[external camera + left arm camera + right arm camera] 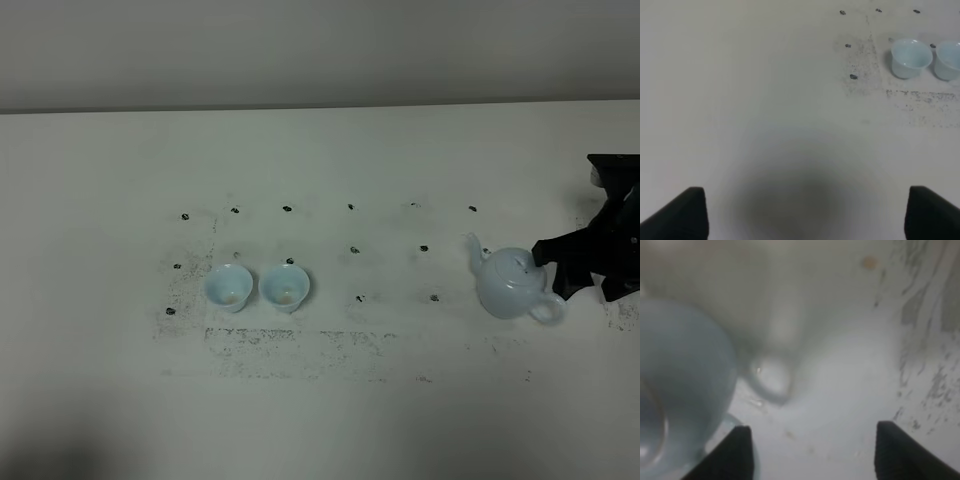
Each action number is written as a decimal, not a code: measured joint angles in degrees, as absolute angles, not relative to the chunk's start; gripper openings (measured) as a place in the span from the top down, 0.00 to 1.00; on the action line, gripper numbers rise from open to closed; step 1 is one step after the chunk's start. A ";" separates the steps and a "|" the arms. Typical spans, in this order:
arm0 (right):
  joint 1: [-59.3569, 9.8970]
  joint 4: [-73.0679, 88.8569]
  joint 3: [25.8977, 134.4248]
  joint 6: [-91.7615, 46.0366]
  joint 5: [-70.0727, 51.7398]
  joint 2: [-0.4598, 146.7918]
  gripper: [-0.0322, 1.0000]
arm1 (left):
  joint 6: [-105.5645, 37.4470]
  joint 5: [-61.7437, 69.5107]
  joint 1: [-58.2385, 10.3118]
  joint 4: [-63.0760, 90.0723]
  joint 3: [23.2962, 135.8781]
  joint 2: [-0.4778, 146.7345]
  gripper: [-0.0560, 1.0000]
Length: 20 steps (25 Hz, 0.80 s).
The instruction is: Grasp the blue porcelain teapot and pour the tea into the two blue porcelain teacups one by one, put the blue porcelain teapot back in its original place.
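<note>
The blue porcelain teapot [512,284] stands upright on the table at the right, spout toward the back left and loop handle [548,311] toward the front right. Up close in the right wrist view, the teapot [682,375] is blurred, with its handle [771,378] beside it. My right gripper [553,271] is open right next to the pot's handle side, and nothing sits between its fingers [735,456]. Left of centre, the two blue porcelain teacups [229,287] [285,287] stand side by side. My left gripper [802,214] hangs open over bare table, with the teacups [910,58] far from it.
The white table top [320,420] carries rows of small black marks [354,249] and a scuffed grey patch [290,345] in front of the cups. A wall runs along the table's back edge [300,108]. The right arm's black body [615,240] fills the right margin.
</note>
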<state>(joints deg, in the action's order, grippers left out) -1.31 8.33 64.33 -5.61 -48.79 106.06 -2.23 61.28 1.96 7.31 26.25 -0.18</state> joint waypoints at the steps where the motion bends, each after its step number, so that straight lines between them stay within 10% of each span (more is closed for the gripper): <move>1: -1.38 9.10 64.33 -5.61 -48.93 106.06 0.48 | -2.23 61.28 1.96 7.31 26.25 -0.18 0.23; 20: -2.51 2.56 61.59 -1.67 -47.65 103.44 0.48 | -2.23 61.28 1.96 7.31 26.25 -0.18 0.23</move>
<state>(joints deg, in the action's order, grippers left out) -2.51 2.56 61.59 -1.67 -47.65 103.44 -2.23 61.28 1.96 7.31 26.25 -0.18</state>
